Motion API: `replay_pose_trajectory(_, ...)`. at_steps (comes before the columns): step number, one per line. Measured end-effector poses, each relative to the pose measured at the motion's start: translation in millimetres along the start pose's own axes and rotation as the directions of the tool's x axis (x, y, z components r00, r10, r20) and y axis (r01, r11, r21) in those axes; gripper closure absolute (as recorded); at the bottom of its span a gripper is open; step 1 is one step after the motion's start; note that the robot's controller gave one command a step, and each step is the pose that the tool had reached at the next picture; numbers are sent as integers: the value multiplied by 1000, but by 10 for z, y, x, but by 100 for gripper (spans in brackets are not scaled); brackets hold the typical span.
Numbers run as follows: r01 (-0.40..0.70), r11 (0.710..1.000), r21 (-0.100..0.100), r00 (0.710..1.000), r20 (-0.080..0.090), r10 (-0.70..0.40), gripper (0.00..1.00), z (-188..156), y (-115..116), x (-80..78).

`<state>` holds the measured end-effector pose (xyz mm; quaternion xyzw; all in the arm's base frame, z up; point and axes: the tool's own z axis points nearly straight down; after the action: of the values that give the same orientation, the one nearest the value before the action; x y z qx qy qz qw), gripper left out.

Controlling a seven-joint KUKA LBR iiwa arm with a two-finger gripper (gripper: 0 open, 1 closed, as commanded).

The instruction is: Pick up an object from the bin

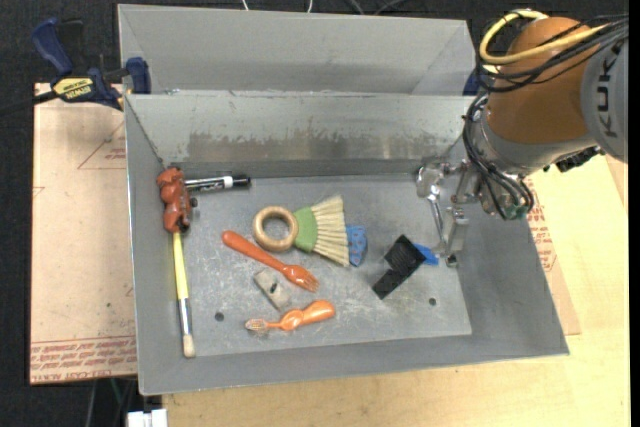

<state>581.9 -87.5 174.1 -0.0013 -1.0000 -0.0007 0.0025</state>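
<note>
Gripper (450, 253) hangs low over the floor of the bin (300, 130), close to its right wall and about midway between back and front; whether it is released or clenched cannot be told from this angle. Just to its left a black wedge-shaped block (398, 267) lies tilted on the floor, a small blue piece (427, 256) at its upper end, between block and gripper tip; whether the tip touches either is unclear. Toward the middle lie a brush with green and cream bristles (328, 230) and a tan tape ring (275, 227) touching it; an orange spoon (268, 259) sits below them; a yellow-handled stick (181, 290) runs along the left wall; a black marker (215, 182) lies near the back left corner.
</note>
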Motion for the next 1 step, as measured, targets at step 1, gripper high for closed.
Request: replay_pose_trajectory(1, 3, 1000, 1, 1000, 7, -3, 0, -38, 3, -18)
